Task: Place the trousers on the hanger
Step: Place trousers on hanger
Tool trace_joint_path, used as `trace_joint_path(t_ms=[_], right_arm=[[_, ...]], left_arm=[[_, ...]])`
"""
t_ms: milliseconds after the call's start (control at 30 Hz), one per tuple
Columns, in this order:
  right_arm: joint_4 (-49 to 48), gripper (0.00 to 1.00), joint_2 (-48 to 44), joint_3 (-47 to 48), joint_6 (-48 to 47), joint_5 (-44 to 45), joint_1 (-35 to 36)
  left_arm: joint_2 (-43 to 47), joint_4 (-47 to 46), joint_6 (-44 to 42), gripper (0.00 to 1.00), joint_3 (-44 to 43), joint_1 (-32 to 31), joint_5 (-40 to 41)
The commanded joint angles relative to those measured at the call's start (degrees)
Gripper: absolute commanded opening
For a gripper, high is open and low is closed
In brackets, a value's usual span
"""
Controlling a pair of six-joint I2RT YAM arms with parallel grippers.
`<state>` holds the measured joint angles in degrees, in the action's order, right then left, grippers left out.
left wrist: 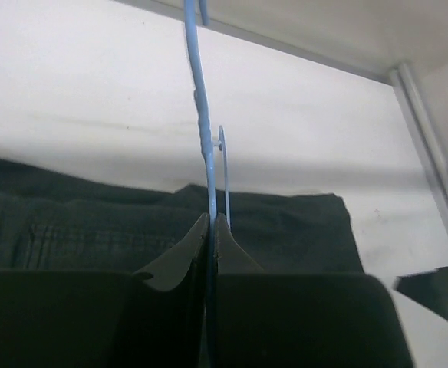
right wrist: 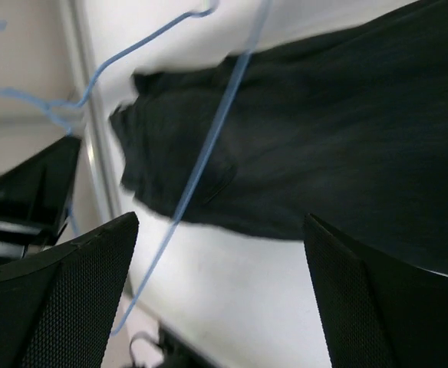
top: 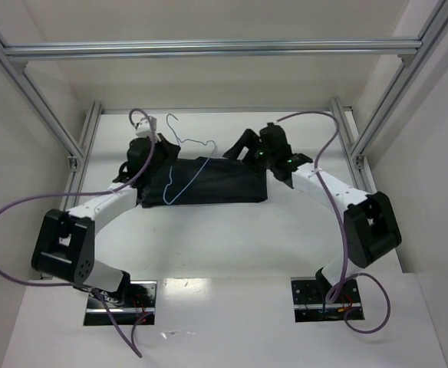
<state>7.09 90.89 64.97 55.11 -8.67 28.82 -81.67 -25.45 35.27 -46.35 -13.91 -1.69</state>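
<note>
The black trousers (top: 216, 184) lie folded flat in the middle of the table. The light-blue wire hanger (top: 179, 180) stands tilted over their left end, with its hook (top: 170, 121) toward the back. My left gripper (top: 156, 150) is shut on the hanger; in the left wrist view the wire (left wrist: 201, 107) runs straight up out of the closed fingertips (left wrist: 211, 221), with the trousers (left wrist: 70, 222) behind them. My right gripper (top: 238, 147) hovers open over the trousers' back right edge. In the right wrist view its gripper (right wrist: 220, 238) holds nothing, with the trousers (right wrist: 331, 130) and hanger wire (right wrist: 209, 153) beyond.
Silver aluminium frame bars (top: 209, 49) cross overhead, and posts (top: 82, 146) (top: 347, 138) flank the white table. Purple cables (top: 9, 222) (top: 327, 149) loop from both arms. The arm bases (top: 120, 303) (top: 324, 299) sit at the near edge.
</note>
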Motion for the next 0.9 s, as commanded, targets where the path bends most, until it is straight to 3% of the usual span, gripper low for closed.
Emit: trace_joint_path(t_ms=[0, 67, 267, 500, 700, 833, 867], right_arm=[[7.40, 0.93, -2.91, -4.92, 0.00, 10.24, -4.72], [7.93, 0.94, -2.91, -6.60, 0.00, 10.25, -9.10], [7.40, 0.96, 4.63, -6.08, -3.52, 4.71, -11.23], [1.53, 0.96, 5.96, -9.32, -4.75, -1.08, -13.17], [-5.59, 0.87, 8.94, -12.31, -3.97, -7.49, -13.17], [-6.48, 0.85, 12.11, -12.41, -4.48, -9.61, -13.17], [-7.00, 0.80, 12.64, -12.41, -5.18, -9.61, -13.17]], left_arm=[[-5.23, -13.03, -7.72, 0.00, -5.76, -8.19, 10.98], [-8.66, -15.93, -15.71, 0.00, -6.82, -13.22, 16.61], [-10.88, -11.38, -14.96, 0.00, -6.31, -18.69, 25.77], [-11.41, -8.03, -10.48, 0.00, -1.47, -18.70, 25.78], [-10.88, -4.35, -9.87, 0.00, 0.90, -18.70, 25.07], [-9.30, -3.82, -9.87, 0.00, 3.80, -18.70, 25.07], [-9.30, -3.82, -10.47, 0.00, 4.42, -18.70, 25.07]])
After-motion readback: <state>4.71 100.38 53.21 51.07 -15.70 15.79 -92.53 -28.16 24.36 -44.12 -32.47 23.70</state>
